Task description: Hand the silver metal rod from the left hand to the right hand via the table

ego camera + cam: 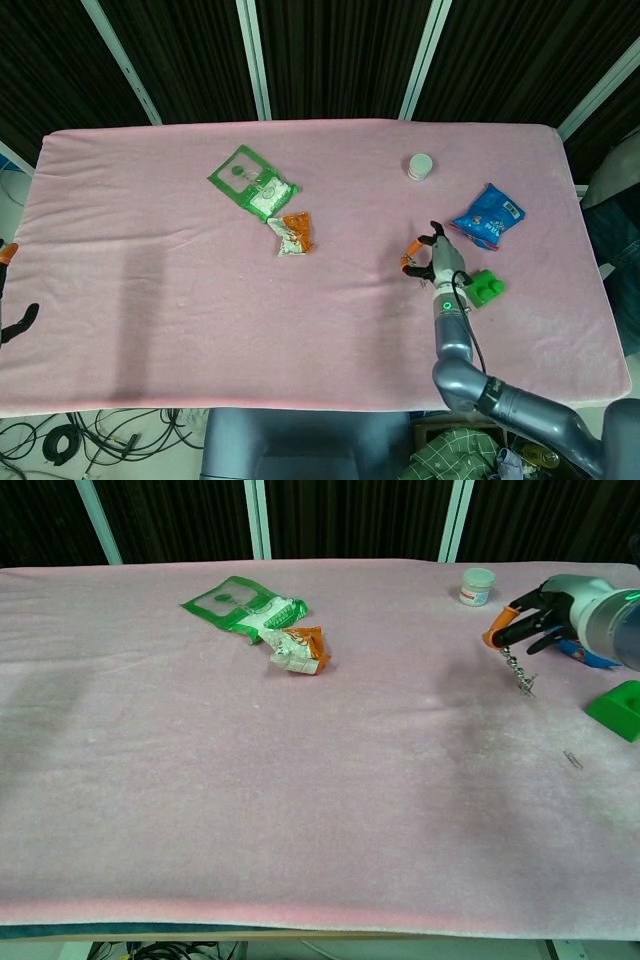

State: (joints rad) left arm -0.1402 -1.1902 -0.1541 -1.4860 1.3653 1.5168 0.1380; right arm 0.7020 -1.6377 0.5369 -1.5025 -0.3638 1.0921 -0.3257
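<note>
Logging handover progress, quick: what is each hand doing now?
Left hand: only partly in view, idle, open and empty.
Right hand: pinches the silver metal rod.

Pink-clothed table (150, 300), dark slatted wall (330, 55) with pale uprights behind.

Grey arm, black robot hand (530, 623) with orange fingertips (490, 637).
</note>
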